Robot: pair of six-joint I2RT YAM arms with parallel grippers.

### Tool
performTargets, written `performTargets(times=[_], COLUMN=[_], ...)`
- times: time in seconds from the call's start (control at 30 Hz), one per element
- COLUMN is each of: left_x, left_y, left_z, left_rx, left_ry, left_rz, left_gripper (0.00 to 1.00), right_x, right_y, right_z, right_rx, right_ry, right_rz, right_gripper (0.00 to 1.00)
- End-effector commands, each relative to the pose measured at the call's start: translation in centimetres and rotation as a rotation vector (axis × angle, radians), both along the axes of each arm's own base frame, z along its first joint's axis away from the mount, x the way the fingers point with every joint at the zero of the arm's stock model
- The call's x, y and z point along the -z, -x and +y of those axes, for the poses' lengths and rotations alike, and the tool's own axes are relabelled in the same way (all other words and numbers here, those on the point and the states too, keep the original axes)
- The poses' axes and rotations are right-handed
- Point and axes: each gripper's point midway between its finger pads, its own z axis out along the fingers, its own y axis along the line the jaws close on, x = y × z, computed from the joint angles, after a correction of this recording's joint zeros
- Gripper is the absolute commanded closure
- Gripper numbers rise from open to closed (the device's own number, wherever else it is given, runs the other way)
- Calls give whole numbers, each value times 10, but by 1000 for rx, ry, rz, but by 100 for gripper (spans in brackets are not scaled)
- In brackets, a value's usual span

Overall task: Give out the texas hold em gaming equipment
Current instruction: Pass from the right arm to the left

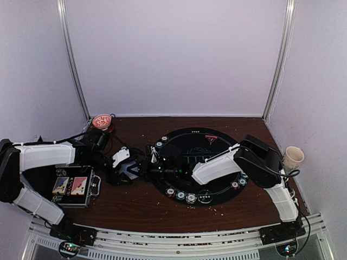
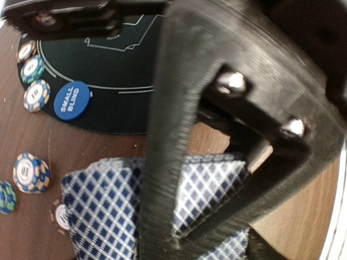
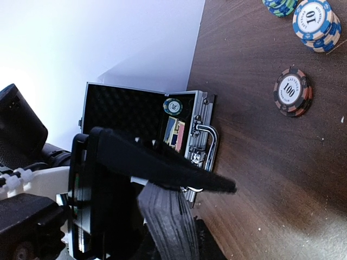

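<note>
Right wrist view, Jo: the playing cards (image 3: 169, 225) show edge-on, a thick stack with one black finger (image 3: 162, 165) laid across the top. I read the right gripper (image 1: 161, 165) as clamped on that stack, over the wooden table (image 1: 135, 208) at the left rim of the round black mat (image 1: 184, 136).

Agreed, Sam. The left wrist view shows the diamond-pattern backs splayed, not squared. The left gripper (image 1: 142, 164) sits just beside them, but I cannot tell whether its jaws are apart or closed.

How will they handle?

Light, thin and slick on the faces, I'd say. One card bends easily, but the stack together is stiff. Squeeze across the flat faces near one end and leave the other end free, so the second gripper can pinch a single card by its edge. Too loose a hold and the stack may fan out and spill.

And the rest?

Striped poker chips (image 1: 180, 195) sit along the mat's near rim, and more chips (image 3: 293, 91) lie on the wood near the cards. The blue small-blind button (image 2: 71, 100) rests at the mat's edge. Those look hard and small, so take them by the rim.
</note>
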Motion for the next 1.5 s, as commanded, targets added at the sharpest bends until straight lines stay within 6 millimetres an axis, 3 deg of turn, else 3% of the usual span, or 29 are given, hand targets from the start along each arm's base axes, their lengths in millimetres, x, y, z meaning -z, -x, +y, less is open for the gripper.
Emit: performTargets(times=[0.0,0.23,0.43,0.67,0.93,1.17,1.47], left_x=[-9,-12,-20,-34,-33,-34,-31], left_y=[-13,-13,-13,-5,-14,-25,-46], left_z=[-5,-8,-12,-27,-43,-59,-92], left_rx=[0,5,25,113,157,168,178], left_ry=[8,22,42,138,177,163,139], left_rz=[-77,-68,-70,-69,-22,-32,-76], left_gripper=[20,4,17,19,25,15,9], right_x=[-60,-62,-56,-52,-52,-56,-52], right_y=[6,6,3,2,-3,-18,-32], right_z=[2,-2,-5,-11,-25,-50,-82], right_rx=[-25,-12,11,38,86,173,284], right_ry=[-115,-121,-107,-123,-137,-168,-189], right_rz=[-39,-44,-34,-16,-8,6,37], right_gripper=[86,93,99,100,100,100,100])
